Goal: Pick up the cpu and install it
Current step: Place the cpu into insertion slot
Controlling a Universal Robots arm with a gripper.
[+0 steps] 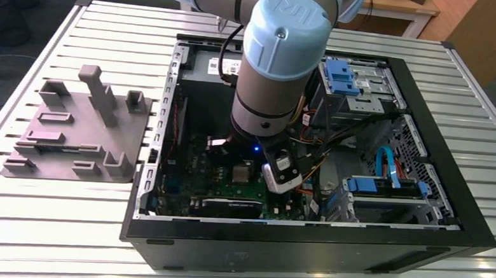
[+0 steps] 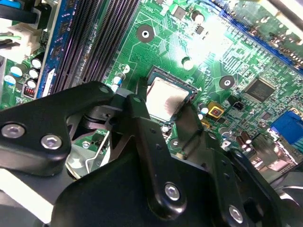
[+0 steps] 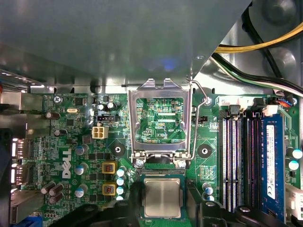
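The cpu (image 3: 162,197), a small silver square, lies flat in its socket on the green motherboard (image 3: 71,142). In the second wrist view the cpu (image 2: 165,97) sits just beyond my black fingers. My gripper (image 3: 163,201) straddles it, open, with one finger (image 3: 134,198) on each side. Both edges of the chip and the socket rim show between them. The socket's metal load plate (image 3: 161,120) stands flipped up and its wire lever (image 3: 201,120) is raised. In the exterior view my arm (image 1: 272,83) reaches down into the open computer case (image 1: 311,231), above the cpu (image 1: 243,172).
A grey plastic fixture (image 1: 78,136) with upright blocks rests on the slatted table at the exterior view's left. Inside the case are memory slots (image 3: 236,161), a blue memory stick (image 3: 271,161), cable bundles (image 3: 265,47), blue drive brackets (image 1: 340,77) and a metal wall (image 3: 118,42) close behind the socket.
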